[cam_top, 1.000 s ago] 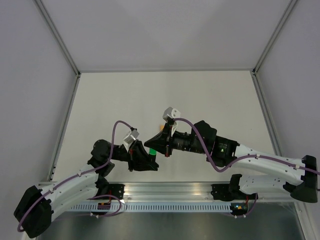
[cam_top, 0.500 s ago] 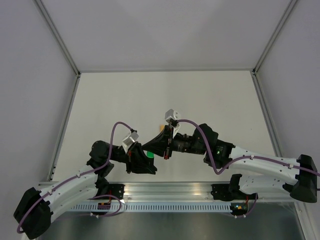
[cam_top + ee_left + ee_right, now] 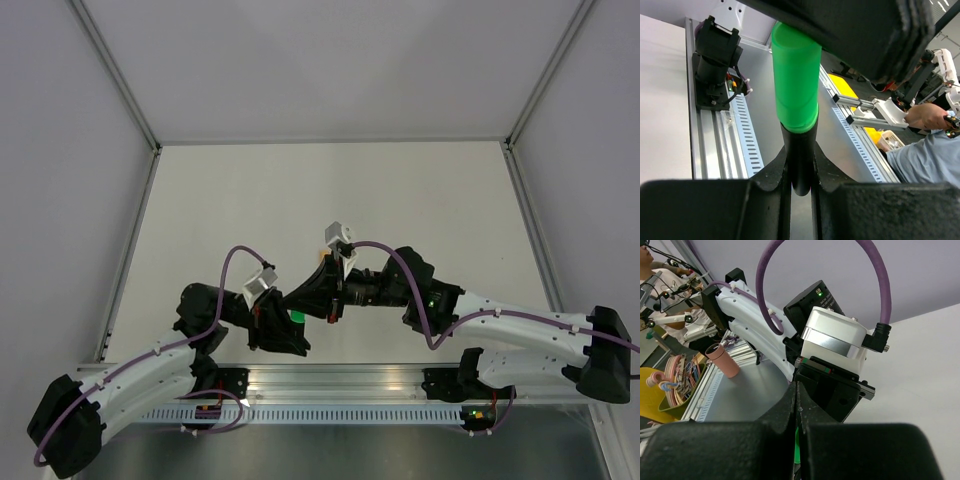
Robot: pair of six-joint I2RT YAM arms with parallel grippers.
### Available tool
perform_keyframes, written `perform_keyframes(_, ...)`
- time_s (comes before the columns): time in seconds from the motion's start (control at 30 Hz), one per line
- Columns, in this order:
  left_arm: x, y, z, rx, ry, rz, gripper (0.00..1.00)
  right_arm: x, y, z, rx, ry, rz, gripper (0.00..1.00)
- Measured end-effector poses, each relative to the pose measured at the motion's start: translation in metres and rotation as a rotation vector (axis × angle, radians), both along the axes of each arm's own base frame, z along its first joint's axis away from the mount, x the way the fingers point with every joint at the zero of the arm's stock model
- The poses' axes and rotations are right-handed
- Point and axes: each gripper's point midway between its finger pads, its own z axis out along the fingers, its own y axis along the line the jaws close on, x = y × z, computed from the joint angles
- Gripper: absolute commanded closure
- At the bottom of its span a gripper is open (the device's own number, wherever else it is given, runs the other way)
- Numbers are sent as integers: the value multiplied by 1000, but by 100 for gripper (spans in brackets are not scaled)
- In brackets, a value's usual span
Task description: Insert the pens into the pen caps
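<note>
Above the tabletop (image 3: 400, 190), overhead, our left hand (image 3: 290, 322) and right hand (image 3: 314, 298) meet tip to tip near the front edge. Left wrist: we pinch the black-barrelled stubby marker pen (image 3: 801, 165), its end inside the bright green plastic cap (image 3: 795, 85). Right wrist: the right hand is shut beside that cap, a green sliver. We judge capping under way; next, push straight along the barrel.

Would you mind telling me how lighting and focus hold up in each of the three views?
Top external: even, soft light, sharp throughout, barely any shadow on the table. Left wrist: the pen is crisp and bright, the left gripper near-black and blurred. Right wrist: the right gripper is a dark, featureless mass, the purple cable sharp.
</note>
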Motion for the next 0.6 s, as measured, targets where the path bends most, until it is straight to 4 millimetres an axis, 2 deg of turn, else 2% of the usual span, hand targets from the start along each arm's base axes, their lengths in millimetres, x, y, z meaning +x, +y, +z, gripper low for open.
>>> perform_keyframes(0.6, -8, 3, -12, 84, 56, -30, 98, -5, -3, -18, 89, 97, 36, 100)
